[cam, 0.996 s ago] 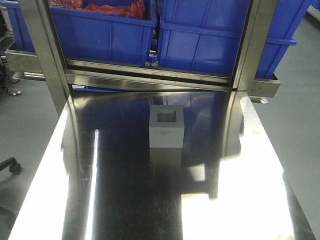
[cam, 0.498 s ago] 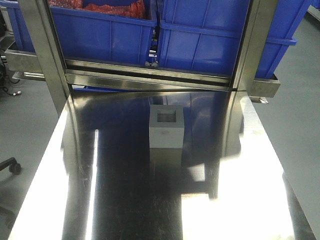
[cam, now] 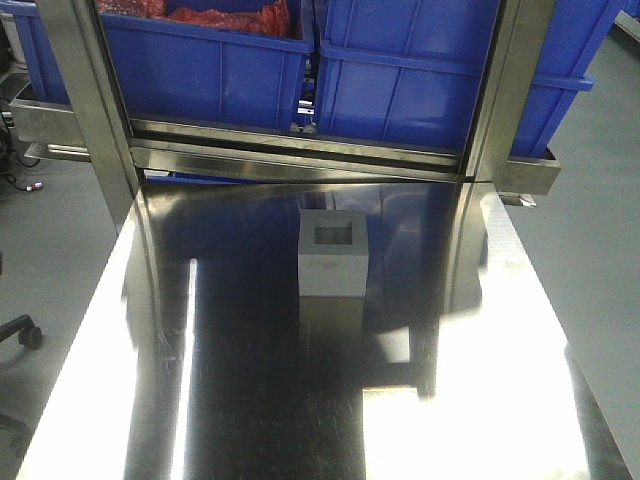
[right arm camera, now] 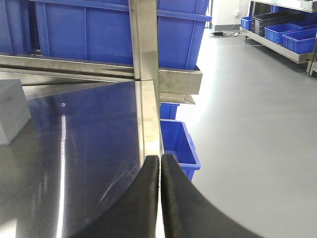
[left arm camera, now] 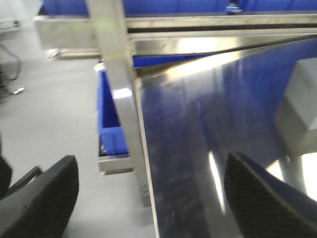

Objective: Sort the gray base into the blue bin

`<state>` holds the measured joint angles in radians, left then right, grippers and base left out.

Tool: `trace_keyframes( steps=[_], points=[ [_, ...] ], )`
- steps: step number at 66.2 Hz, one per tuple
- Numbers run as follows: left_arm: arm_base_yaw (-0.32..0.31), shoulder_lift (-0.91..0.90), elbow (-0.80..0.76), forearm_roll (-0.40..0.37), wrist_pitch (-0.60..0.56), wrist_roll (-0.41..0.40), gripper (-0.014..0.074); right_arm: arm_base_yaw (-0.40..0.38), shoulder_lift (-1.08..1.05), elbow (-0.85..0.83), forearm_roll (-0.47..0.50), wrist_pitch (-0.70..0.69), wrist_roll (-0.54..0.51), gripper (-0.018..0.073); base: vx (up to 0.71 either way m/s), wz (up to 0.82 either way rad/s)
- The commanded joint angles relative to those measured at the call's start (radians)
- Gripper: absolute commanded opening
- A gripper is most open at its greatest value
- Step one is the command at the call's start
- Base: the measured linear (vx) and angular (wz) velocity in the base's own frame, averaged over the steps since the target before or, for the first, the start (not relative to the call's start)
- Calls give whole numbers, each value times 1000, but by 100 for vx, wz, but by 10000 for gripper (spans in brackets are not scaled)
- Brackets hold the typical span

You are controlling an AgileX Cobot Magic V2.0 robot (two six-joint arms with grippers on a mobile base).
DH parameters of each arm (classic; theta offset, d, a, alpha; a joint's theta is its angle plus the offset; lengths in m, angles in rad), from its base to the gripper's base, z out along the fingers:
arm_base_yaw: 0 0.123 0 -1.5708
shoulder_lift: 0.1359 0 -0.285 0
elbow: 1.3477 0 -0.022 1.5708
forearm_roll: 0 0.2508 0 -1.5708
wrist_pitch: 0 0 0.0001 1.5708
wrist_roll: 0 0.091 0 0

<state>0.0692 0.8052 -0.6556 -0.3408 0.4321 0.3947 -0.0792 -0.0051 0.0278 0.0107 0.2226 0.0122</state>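
Observation:
The gray base (cam: 333,256) stands upright in the middle of the steel table (cam: 250,400), its square pocket facing up. It also shows blurred at the right edge of the left wrist view (left arm camera: 303,106) and at the left edge of the right wrist view (right arm camera: 11,110). Two blue bins sit side by side on the shelf behind the table: the left blue bin (cam: 205,70) holds red material, and the right blue bin (cam: 430,85) has its inside hidden. My left gripper (left arm camera: 151,198) is open over the table's left edge, holding nothing. My right gripper (right arm camera: 159,166) is shut and empty at the table's right edge. Only a sliver of my left gripper appears in the front view, at the left edge.
Two steel uprights (cam: 90,110) (cam: 500,90) rise at the table's back corners, joined by a steel shelf rail (cam: 300,150). A smaller blue bin (right arm camera: 179,144) sits low beside the table on the right, and another (left arm camera: 109,119) on the left. More bins (right arm camera: 292,34) line a far rack.

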Motion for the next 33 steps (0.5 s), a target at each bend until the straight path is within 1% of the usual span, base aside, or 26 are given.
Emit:
trace_keyframes(
  steps=[1,4,9,12,16,20,22,29,31,33],
  points=[
    [-6,91,-102,-127,-72,109,587,-2,18,2,-4,-73,-12,-5,0,0],
    [-6,130,-140,-163,-62,149,587,-2,18,2,-4,-73,-12,-5,0,0],
    [-7,197,-200,-225,-45,194,587,-2,18,2,-4,-73,-12,-5,0,0],
    [-19,237,-233,-243,-42,214,587,-2,18,2,-4,-73,-12,-5,0,0],
    [-44,279,-281,-244,-46,229,587,-2,18,2,-4,-73,-12,-5,0,0],
    [-85,325,-326,-244,-53,229,587,-2,18,2,-4,-73,-12,-5,0,0],
    [-117,350,-349,-242,-61,229,587,-2,18,2,-4,-73,-12,-5,0,0],
    [-192,431,-415,-237,-79,228,587,-2,18,2,-4,-73,-12,-5,0,0],
    [-222,460,-436,-236,-83,228,587,-2,18,2,-4,-73,-12,-5,0,0],
    [-236,482,-454,-236,-86,228,587,-2,18,2,-4,-73,-12,-5,0,0]
  ],
)
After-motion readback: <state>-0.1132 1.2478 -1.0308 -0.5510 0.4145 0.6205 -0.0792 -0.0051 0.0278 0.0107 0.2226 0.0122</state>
